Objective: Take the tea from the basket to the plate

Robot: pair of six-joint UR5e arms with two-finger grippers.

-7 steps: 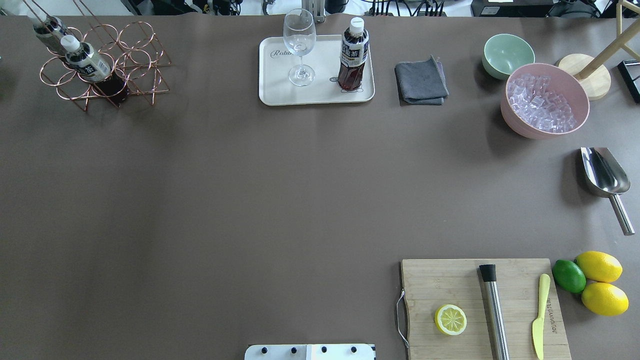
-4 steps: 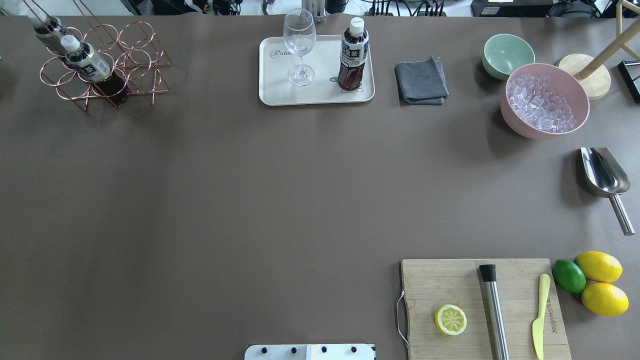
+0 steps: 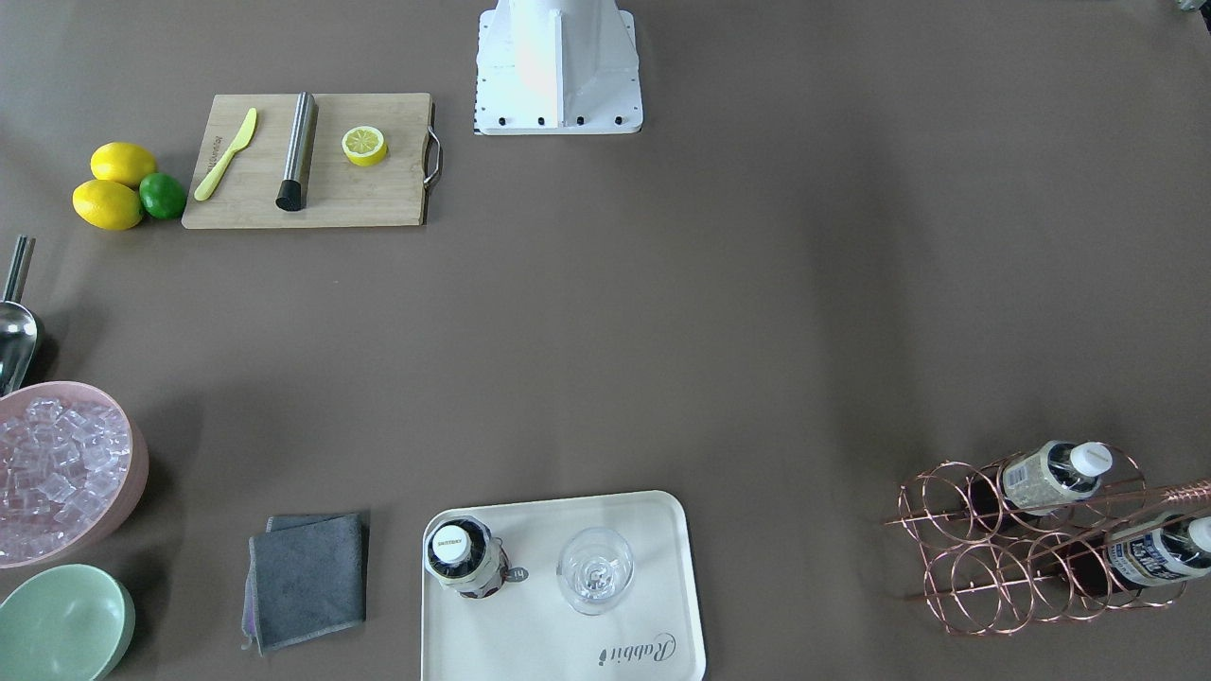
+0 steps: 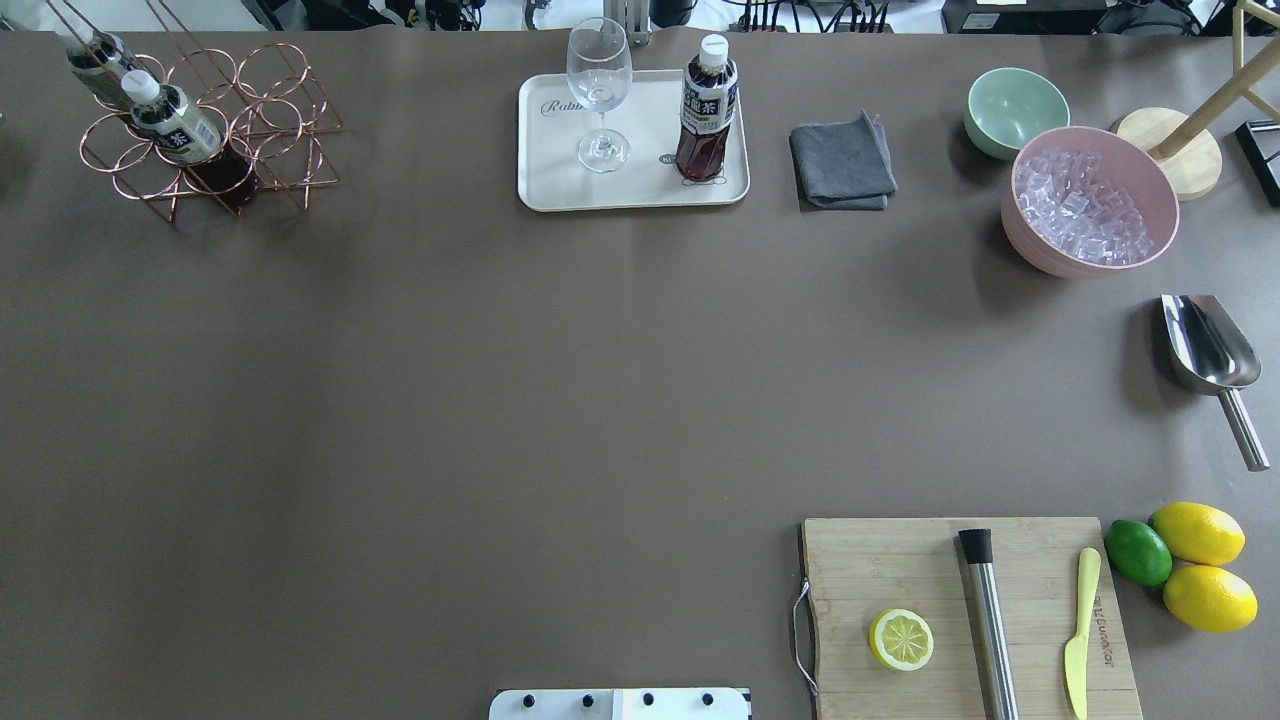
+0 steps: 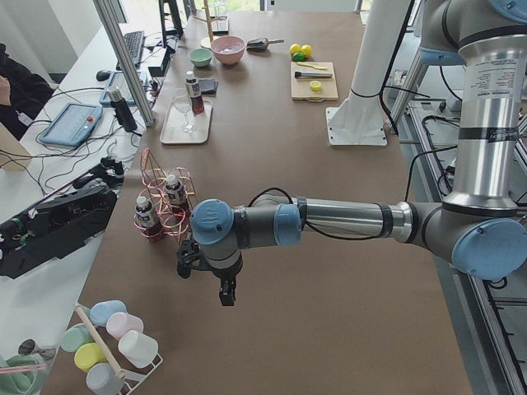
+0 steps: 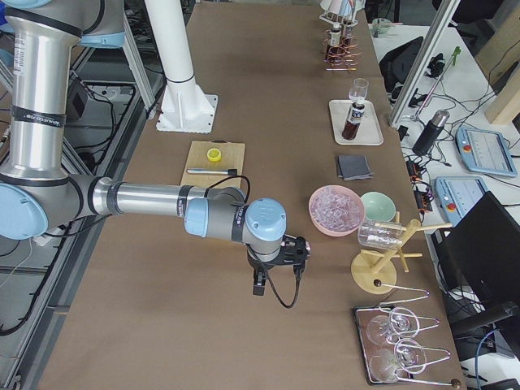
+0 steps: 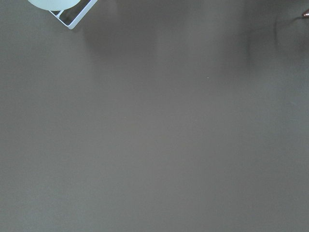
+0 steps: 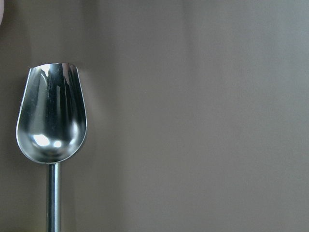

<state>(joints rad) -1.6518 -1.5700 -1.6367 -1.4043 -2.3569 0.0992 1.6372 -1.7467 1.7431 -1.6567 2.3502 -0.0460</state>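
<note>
The tea [image 4: 706, 120] stood upright on the plate [image 4: 560, 190], on the plate's right part, close to its corner with the small drawing. A wine glass [image 4: 600, 95] stood beside it on the same plate, apart from the bottle. The plate lay at the middle of the far edge of the table [image 4: 500, 400].

The basket [image 4: 270, 110], made of copper wire, was at the far left corner. Two other bottles [image 4: 175, 125] lay tilted in its rings.

The left gripper [image 5: 206, 271] hung over the left end of the table, near the basket. I cannot tell if its fingers were spread or pressed together. The right gripper [image 6: 276, 260] hung over the right end, above a metal scoop [image 8: 52, 116]. Its fingers also cannot be judged.
</note>
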